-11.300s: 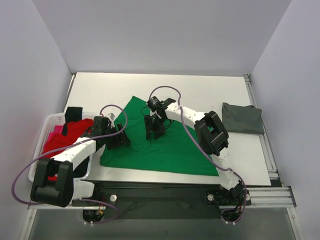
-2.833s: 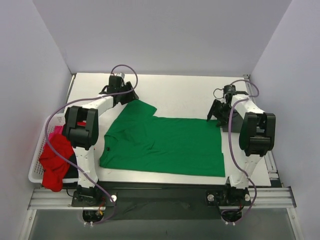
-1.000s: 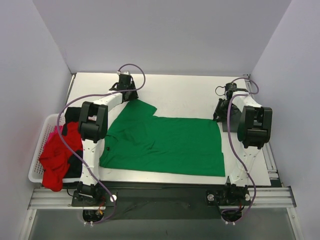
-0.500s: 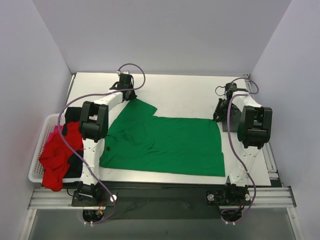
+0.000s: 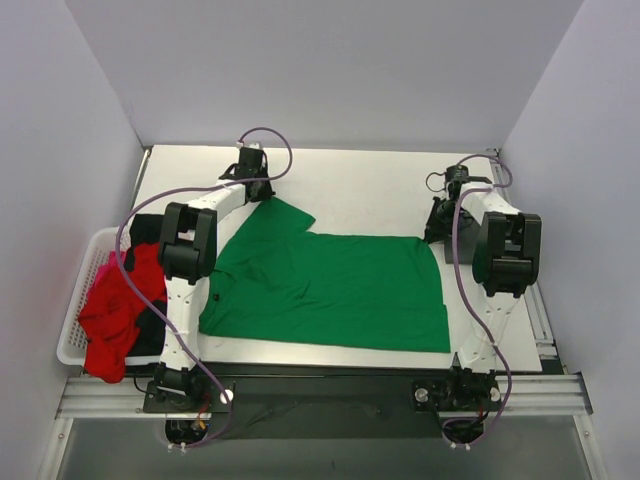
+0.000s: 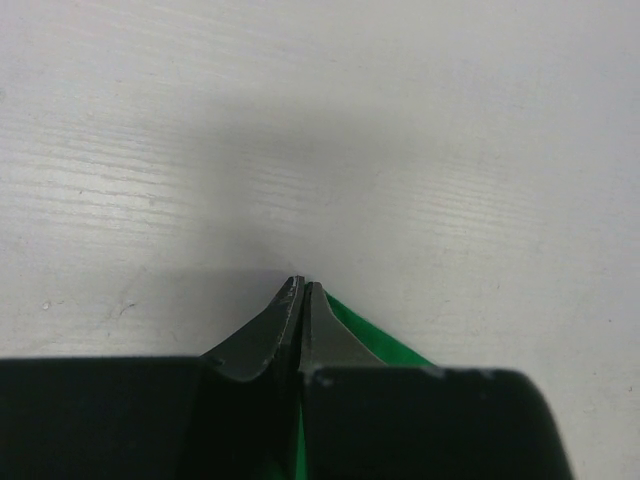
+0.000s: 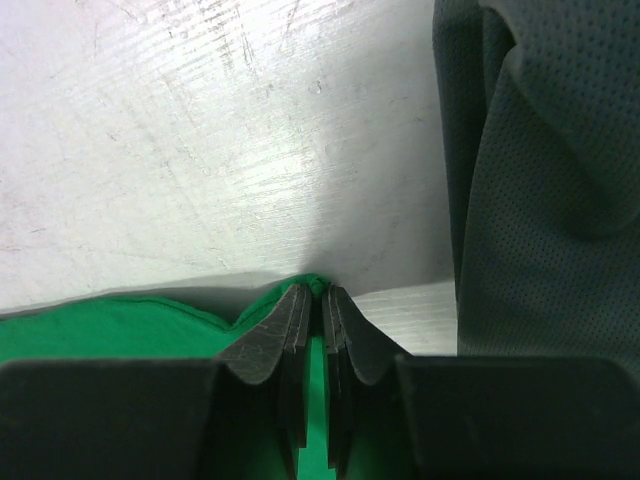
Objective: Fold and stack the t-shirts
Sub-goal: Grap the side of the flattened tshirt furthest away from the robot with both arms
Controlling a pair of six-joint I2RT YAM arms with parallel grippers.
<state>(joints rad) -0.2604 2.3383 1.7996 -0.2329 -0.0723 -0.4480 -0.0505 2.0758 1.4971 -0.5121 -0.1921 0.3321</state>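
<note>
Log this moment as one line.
left fingers: shut on green t-shirt sleeve | right fingers: shut on its far-right corner | grey t-shirt: beside right fingers

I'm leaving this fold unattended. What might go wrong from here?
1. The left gripper pinches only a thin edge of the green t-shirt; it may slip out when lifted.
2. The right gripper grips right beside the dark grey t-shirt; the fold might drag or rumple it.
</note>
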